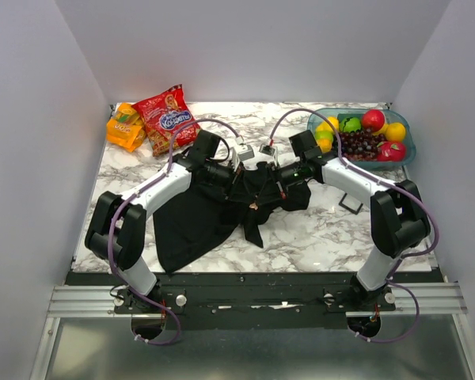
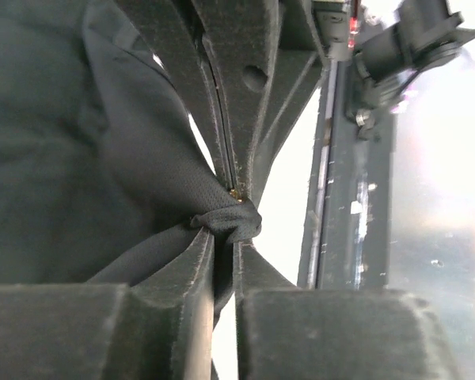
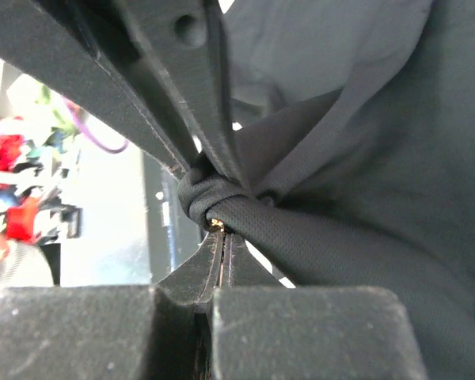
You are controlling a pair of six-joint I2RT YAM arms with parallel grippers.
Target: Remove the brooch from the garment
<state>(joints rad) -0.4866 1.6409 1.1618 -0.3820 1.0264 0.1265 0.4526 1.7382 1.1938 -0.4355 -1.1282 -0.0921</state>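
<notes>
The black garment (image 1: 191, 226) lies on the marble table, its upper part lifted and bunched between my two grippers. My left gripper (image 2: 226, 237) is shut on a twisted knot of the cloth (image 2: 229, 220). My right gripper (image 3: 224, 236) is shut on the brooch (image 3: 217, 225), a tiny gold glint at the edge of that knot. The brooch also shows in the left wrist view (image 2: 236, 192), at the tips of the right fingers (image 2: 245, 119) that come in from above. In the top view the left gripper (image 1: 239, 184) and the right gripper (image 1: 279, 180) meet tip to tip over the shirt.
A teal bowl (image 1: 408, 146) of fruit stands at the back right. A red snack bag (image 1: 166, 117) and an orange pack (image 1: 127, 127) lie at the back left. A small black square tray (image 1: 350, 204) sits right of the shirt. White walls close in on both sides.
</notes>
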